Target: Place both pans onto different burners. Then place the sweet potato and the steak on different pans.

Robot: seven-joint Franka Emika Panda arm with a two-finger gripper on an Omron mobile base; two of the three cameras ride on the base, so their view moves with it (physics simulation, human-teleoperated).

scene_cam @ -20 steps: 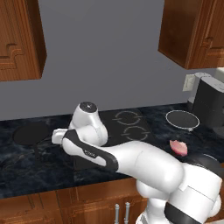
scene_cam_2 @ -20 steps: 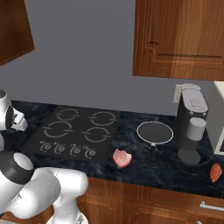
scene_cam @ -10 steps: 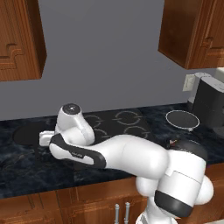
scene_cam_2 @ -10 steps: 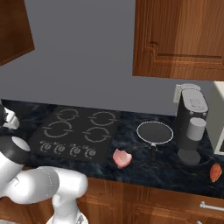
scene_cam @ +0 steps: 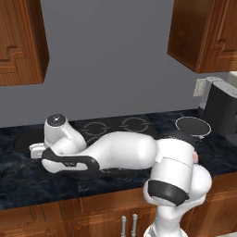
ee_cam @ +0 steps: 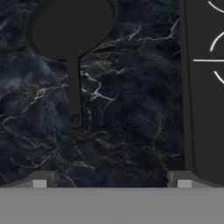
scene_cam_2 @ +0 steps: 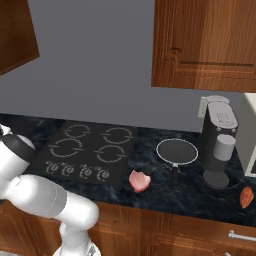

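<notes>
The all-black pan [ee_cam: 72, 26] lies on the dark marble counter, its thin handle [ee_cam: 75, 98] pointing toward my gripper [ee_cam: 111, 183]. The gripper is open and empty, hovering above the counter just short of the handle's end. From the left base view this pan [scene_cam: 22, 140] sits left of the cooktop, beside my outstretched arm [scene_cam: 115, 155]. The silver-rimmed pan [scene_cam_2: 177, 151] rests on the counter right of the cooktop [scene_cam_2: 90, 150], whose burners [scene_cam_2: 118, 135] are bare. The pink steak [scene_cam_2: 139, 180] lies near the front edge. The sweet potato [scene_cam_2: 245, 196] is at the far right.
A dark coffee machine [scene_cam_2: 220, 145] stands right of the silver-rimmed pan. The cooktop's edge [ee_cam: 192, 87] runs along the right of the hand view. A row of knobs [scene_cam_2: 75, 171] lines the cooktop's front. Wooden cabinets [scene_cam_2: 205, 45] hang overhead.
The arm has swung left across the cooktop and stretched low over the counter by the black pan. The jaws stayed open.
</notes>
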